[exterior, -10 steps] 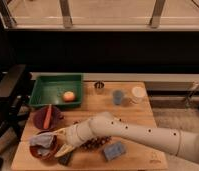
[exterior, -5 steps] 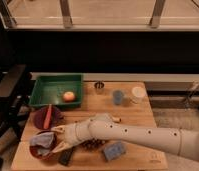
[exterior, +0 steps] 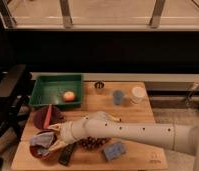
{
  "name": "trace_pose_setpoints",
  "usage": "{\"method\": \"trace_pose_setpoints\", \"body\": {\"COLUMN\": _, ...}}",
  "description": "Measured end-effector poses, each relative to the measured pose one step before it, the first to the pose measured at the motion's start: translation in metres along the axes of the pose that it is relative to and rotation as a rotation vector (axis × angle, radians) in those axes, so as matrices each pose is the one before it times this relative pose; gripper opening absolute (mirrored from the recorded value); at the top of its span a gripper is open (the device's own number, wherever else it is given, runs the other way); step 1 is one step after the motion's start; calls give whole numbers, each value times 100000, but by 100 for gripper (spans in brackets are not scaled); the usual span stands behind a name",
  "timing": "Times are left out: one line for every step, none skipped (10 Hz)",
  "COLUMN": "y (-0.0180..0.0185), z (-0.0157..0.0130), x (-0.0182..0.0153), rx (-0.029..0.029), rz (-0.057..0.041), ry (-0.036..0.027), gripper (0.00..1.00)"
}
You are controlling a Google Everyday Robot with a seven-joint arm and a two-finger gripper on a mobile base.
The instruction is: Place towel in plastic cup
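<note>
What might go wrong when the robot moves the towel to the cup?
The gripper is at the towel in the bowl, so lifting might drag that bowl along. The blue cup stands across the table beside a white cup; a dangling towel might knock either over. The towel looks bulky for that cup.

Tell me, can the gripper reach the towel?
Probably yes: the gripper is right beside the towel, which lies uncovered in the bowl at the front-left corner of the table, with nothing between them.
</note>
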Motion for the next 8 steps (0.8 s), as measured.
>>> {"method": "trace_pose_setpoints", "body": {"y": -96, "z": 749, "x": -156, "rx": -1051, "rz": -18, "ry": -603, "gripper": 65}}
{"method": "trace_pose_setpoints", "body": {"y": -41, "z": 716, "x": -149, "rx": -1210, "rz": -263, "ry": -754, "gripper": 65}}
{"method": "trace_pose_setpoints", "body": {"y": -165, "z": 406, "x": 191, "rx": -501, "rz": 202, "ry": -405, "gripper": 65}}
{"method": "trace_pose_setpoints", "body": {"y": -66, "z": 938, "x": 117, "rx": -1731, "rz": 73, "ry": -647, "gripper": 65}}
{"method": "trace_pose_setpoints", "body": {"y": -42, "z": 619, "x": 305, "rx": -1315, "rz": 409, "ry": -387, "gripper": 65}}
{"method": "trace_pose_setpoints", "body": {"y": -35, "z": 378, "x": 270, "rx": -745, "rz": 467, "ry": -297, "gripper": 65}}
{"method": "trace_pose_setpoints", "body": {"y": -38, "z": 374, "x": 174, "rx": -840, "rz": 250, "ry": -260, "gripper": 65}}
{"method": "trace_pose_setpoints", "body": {"y": -24, "z": 557, "x": 114, "rx": -1212, "rz": 99, "ry": -392, "gripper": 65}}
